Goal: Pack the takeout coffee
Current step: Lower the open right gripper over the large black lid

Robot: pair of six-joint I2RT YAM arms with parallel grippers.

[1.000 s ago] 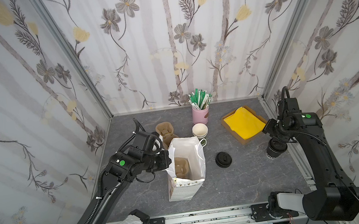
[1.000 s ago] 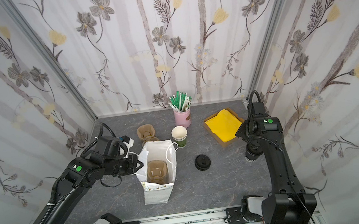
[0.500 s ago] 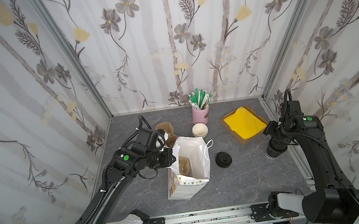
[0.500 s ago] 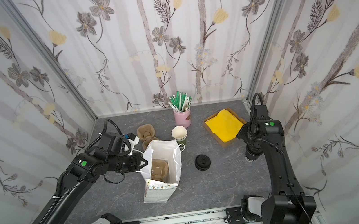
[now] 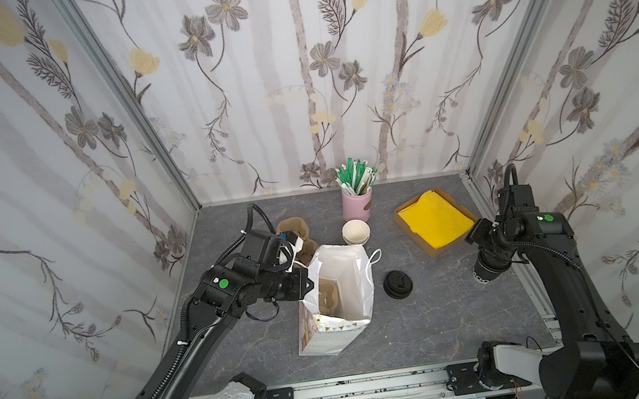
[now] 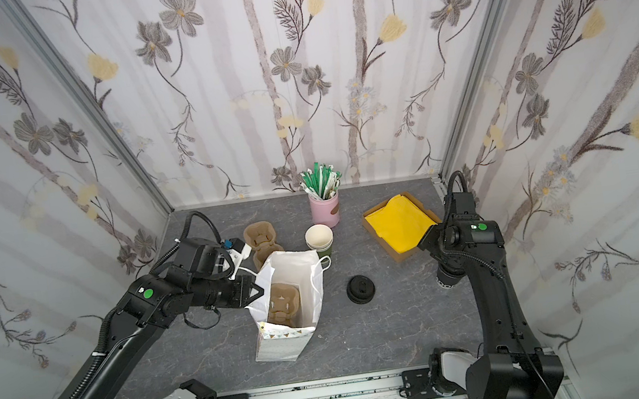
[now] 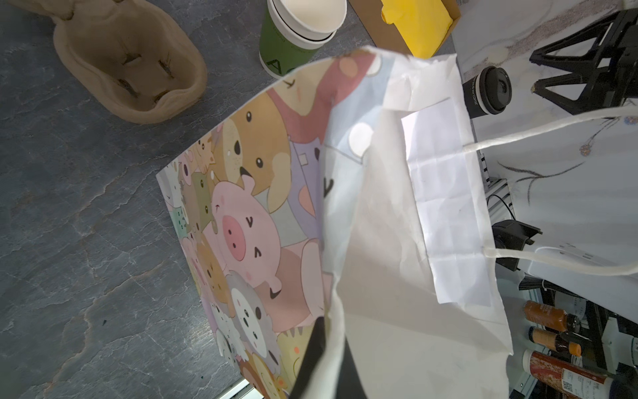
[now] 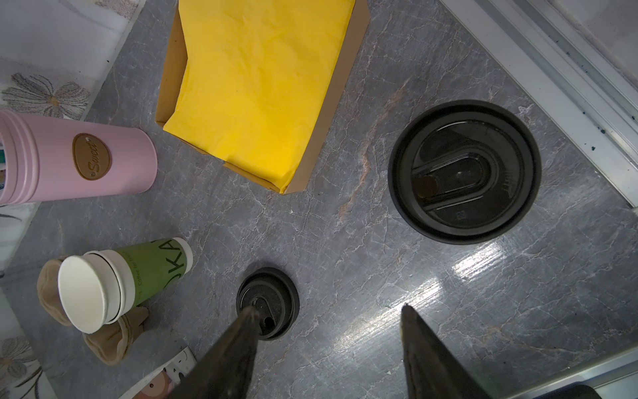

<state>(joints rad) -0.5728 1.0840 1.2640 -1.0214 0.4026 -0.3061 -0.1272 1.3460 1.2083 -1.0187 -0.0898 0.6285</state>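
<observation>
The left claw (image 7: 326, 328) is pressed together on the top edge of the white bag (image 5: 327, 333), pinching the paper at the bag's 9 o'clock side. The bag stands open in the middle of the gray surface (image 5: 430, 320), with a brown cup holder (image 5: 328, 296) inside. The coffee cup (image 8: 464, 172), black lid on, stands on the surface at 3 o'clock from the bag, well apart from it. The right claw (image 8: 328, 309) hangs beside the coffee cup, spread wide, holding nothing. A loose black lid (image 5: 398, 282) lies between bag and cup.
</observation>
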